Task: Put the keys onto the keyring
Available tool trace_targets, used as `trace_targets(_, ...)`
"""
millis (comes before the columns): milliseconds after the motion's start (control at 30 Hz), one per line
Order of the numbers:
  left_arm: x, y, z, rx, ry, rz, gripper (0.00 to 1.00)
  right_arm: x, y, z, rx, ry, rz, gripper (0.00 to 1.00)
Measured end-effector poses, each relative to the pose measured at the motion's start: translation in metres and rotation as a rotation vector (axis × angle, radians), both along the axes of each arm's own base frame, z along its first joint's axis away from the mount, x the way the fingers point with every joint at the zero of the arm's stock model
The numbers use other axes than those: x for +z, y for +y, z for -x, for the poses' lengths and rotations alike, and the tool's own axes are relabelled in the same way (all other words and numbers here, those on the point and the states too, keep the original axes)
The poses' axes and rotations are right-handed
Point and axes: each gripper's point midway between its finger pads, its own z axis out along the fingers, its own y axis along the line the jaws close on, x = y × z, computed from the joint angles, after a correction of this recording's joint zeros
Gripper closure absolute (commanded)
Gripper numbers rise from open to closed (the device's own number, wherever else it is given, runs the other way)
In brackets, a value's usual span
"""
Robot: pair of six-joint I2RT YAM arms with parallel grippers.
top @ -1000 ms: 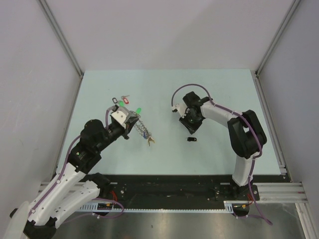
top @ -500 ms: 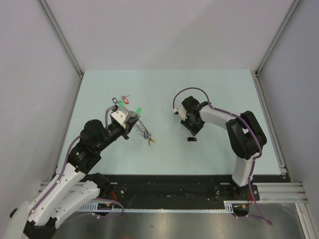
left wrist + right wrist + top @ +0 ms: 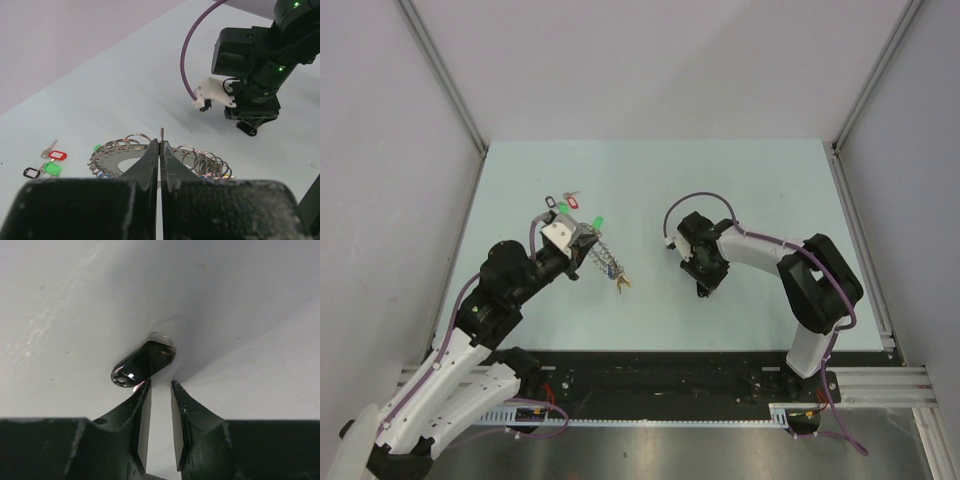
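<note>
My left gripper (image 3: 160, 145) is shut on the keyring (image 3: 116, 162), a silvery disc edged with many small wire loops, and holds it well above the table (image 3: 605, 262). A small yellowish piece (image 3: 621, 285) hangs at its near end. My right gripper (image 3: 160, 386) points down at a black-tagged key (image 3: 145, 361) lying on the table. Its jaws stand slightly apart with nothing between them, and the left fingertip (image 3: 142, 392) is at the tag's near edge. In the top view this gripper (image 3: 704, 280) covers most of that key.
Loose keys with red (image 3: 58, 155), black (image 3: 31, 172) and green (image 3: 51, 169) tags lie at the far left of the mat (image 3: 565, 203). Another green tag (image 3: 598, 221) lies just beyond the keyring. Grey walls enclose the pale green table (image 3: 770, 190).
My right gripper has moved nearer and down over the black-tagged key, which lay in the open before. The left gripper and keyring have not moved.
</note>
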Motion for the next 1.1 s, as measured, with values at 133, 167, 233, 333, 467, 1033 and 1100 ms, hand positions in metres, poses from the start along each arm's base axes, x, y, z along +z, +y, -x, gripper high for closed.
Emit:
trace_targets(133,0.0,-0.001,0.001,-0.007,0.001,0.001,0.99,0.0,0.009,0.014,0.023,0.024,0.003,0.72)
trace_targets(167,0.0,-0.001,0.001,-0.007,0.0,0.001,1.0,0.0,0.012,0.017,0.028,0.029,-0.002,0.72)
trace_targets(233,0.0,-0.001,0.001,-0.008,0.0,0.001,1.0,0.001,0.015,0.02,0.032,0.037,-0.013,0.72)
trace_targets(333,0.0,-0.001,0.001,-0.01,0.0,0.001,1.0,0.003,0.014,0.019,0.022,0.046,-0.025,0.7)
trace_targets(467,0.0,-0.002,0.001,-0.013,0.001,0.002,1.0,0.013,0.019,0.007,0.002,0.043,-0.073,0.68)
trace_targets(1033,0.0,-0.002,0.001,-0.013,0.001,0.001,1.0,0.015,0.028,-0.03,-0.06,0.157,-0.208,0.7)
trace_targets(1100,0.0,-0.002,0.001,-0.013,0.002,0.001,1.0,0.014,0.03,-0.033,-0.053,0.166,-0.211,0.71)
